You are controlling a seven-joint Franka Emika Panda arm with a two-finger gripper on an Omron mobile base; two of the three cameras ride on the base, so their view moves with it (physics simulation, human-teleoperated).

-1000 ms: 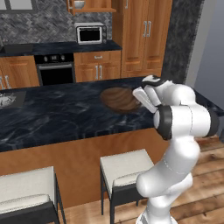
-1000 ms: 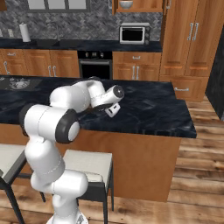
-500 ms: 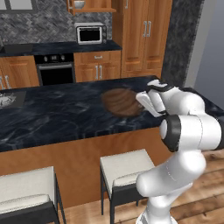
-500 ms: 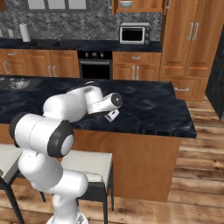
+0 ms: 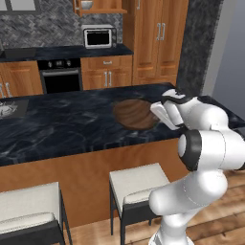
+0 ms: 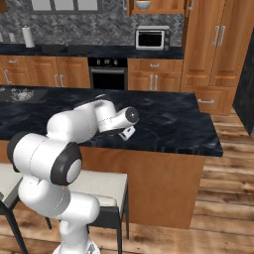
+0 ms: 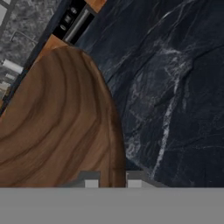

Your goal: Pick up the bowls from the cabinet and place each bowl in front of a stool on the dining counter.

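The dark brown wooden bowl hangs low over the dining counter, near its front edge above the right stool. My gripper is shut on the bowl's right rim. In the hand view the wooden bowl takes up the left side, with its rim running down between my gripper's tips and the black counter to the right. In the right base view my arm hides the bowl, and the gripper sits over the counter. A grey-white bowl stands on the cabinet's open shelf.
A second stool stands at the lower left. Across the aisle are a microwave, an oven and tall wooden cabinets. A stove top is set in the counter's left end.
My arm has carried the wooden bowl to the right and closer to the counter's front edge, a little lower. The elbow has swung out to the right.
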